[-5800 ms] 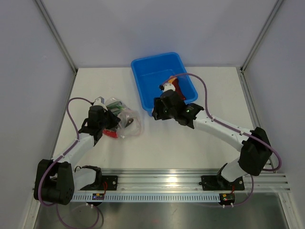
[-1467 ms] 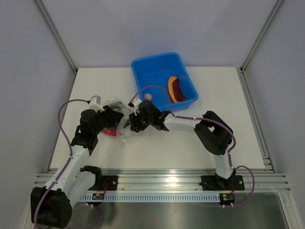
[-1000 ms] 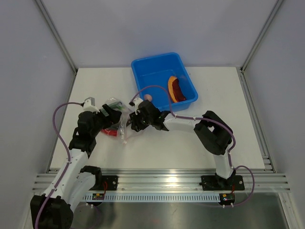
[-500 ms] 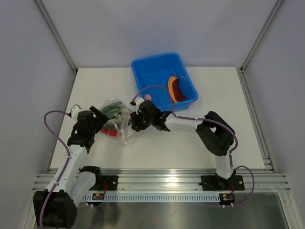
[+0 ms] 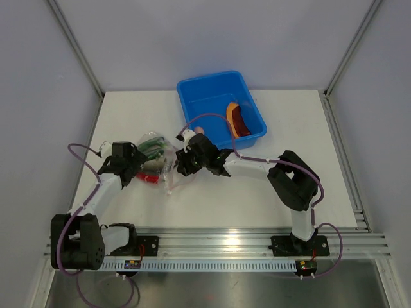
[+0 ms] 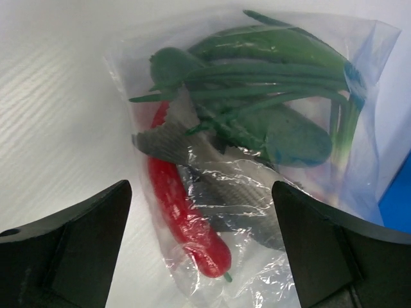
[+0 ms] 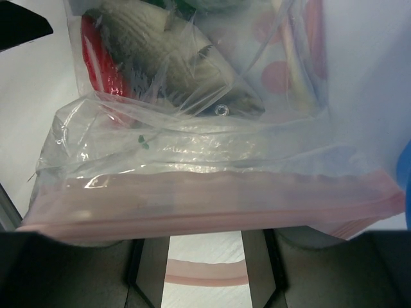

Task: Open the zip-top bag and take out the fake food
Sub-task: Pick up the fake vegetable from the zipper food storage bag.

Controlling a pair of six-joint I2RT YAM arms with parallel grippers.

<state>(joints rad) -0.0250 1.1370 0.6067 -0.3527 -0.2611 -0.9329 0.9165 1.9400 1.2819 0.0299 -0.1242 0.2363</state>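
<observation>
A: Bag position?
B: Clear bag [image 5: 160,159] on the table [image 5: 257,192], left of centre. Green stalks [image 5: 151,142] and a red chilli [image 5: 149,179] show through it.
A: Arms?
B: Left gripper [image 5: 131,168] just beside its left edge, right gripper [image 5: 182,162] at its right edge. Left jaws wide open, right half open. Blue tub [image 5: 209,102] behind, orange slice [image 5: 235,119] inside.
</observation>
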